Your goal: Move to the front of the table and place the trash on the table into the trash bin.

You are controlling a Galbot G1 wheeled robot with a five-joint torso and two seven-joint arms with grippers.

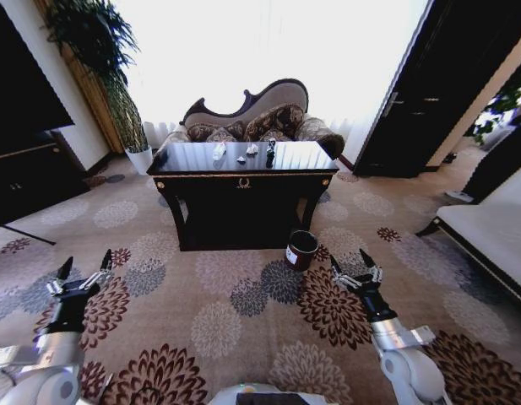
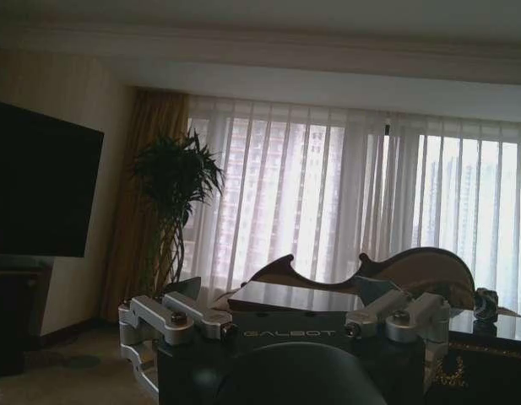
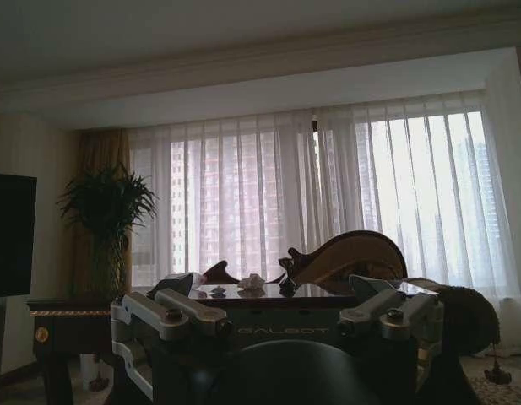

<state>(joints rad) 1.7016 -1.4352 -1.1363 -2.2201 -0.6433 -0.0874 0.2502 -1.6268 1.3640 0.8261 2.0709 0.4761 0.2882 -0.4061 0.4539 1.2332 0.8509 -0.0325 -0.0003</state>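
A: Trash (image 1: 219, 150) first: a clear plastic bottle lying on its side, small crumpled white paper scraps (image 1: 252, 148) and a dark printed drink can (image 1: 270, 152) sit in a loose row on the top of the large glossy black wooden table (image 1: 192, 169), in the upper centre of the head view.

B: And the small round dark reddish-brown trash bin (image 1: 301, 251)?

A: On the patterned carpet just beside the table's front right leg, a little right of centre frame, far lower than the tabletop.

B: Grippers?

A: The left gripper (image 1: 81, 275) hangs at lower left, the right gripper (image 1: 355, 269) at lower right, both over the carpet and well apart from the table. Each has its fingers spread wide with nothing between them.

B: So which step is this?

A: The approach, I'd judge. Nothing has been picked up, and a broad stretch of carpet lies between the robot and the table.

B: What does the next move call for?

A: Probably driving straight ahead to the gold emblem (image 1: 243, 182) on the front, stopping short of the bin so a gripper can reach the bottle.
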